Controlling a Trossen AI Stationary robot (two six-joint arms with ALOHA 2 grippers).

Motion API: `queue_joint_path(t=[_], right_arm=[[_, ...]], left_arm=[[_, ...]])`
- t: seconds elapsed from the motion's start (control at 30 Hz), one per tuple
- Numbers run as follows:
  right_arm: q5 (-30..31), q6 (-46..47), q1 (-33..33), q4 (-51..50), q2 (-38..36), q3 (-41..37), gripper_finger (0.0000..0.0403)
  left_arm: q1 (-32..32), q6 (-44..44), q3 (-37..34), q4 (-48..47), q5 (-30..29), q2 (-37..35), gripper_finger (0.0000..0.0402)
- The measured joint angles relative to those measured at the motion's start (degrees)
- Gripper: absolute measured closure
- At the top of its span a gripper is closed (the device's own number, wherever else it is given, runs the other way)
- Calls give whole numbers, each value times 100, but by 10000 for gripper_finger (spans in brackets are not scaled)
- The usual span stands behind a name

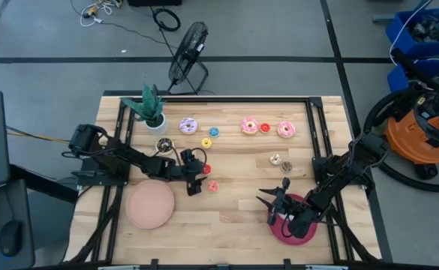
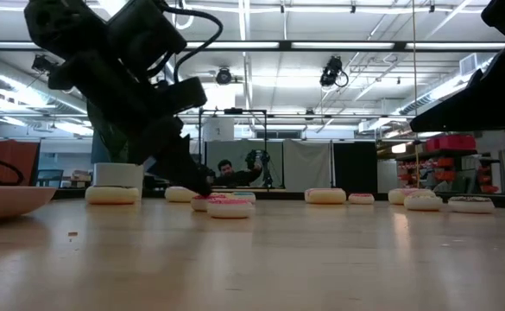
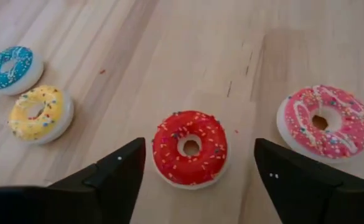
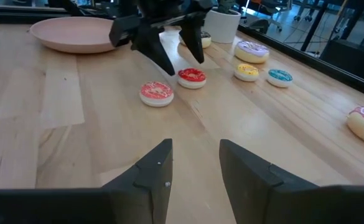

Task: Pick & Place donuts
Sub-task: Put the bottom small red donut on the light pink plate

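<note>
From my seat, the light pink plate (image 1: 150, 206) sits at the table's left front, with the potted plant (image 1: 152, 109) well behind it near the back edge. My left gripper (image 1: 199, 174) hangs low just right of that plate, jaws spread wide with nothing between them; in its wrist view the red donut (image 3: 190, 148) lies on the wood between the 2 fingers, touching neither. A small pink donut (image 1: 213, 186) lies just beside the red one, and the yellow donut (image 3: 40, 114) and blue donut (image 3: 11, 68) lie farther back, near the purple-iced donut (image 1: 188, 125). A chocolate donut (image 1: 163, 145) rests near the plant. Along the back right I count 3 more: pink-iced (image 1: 249, 125), small red (image 1: 265, 127), pink-iced (image 1: 286, 130). My right gripper (image 1: 272, 206) waits at the crimson plate (image 1: 307, 232), fingers narrowly parted and holding nothing.
</note>
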Motion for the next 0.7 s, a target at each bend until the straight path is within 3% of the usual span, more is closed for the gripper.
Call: queue_joint_path(t=[0.4,0.7], right_arm=[[-18,66,0,-22,0,2,262],[-59,87,0,-35,0,2,262]], left_arm=[[13,-140,7,716,-52,447,83],[142,-290,0,728,-93,586,83]])
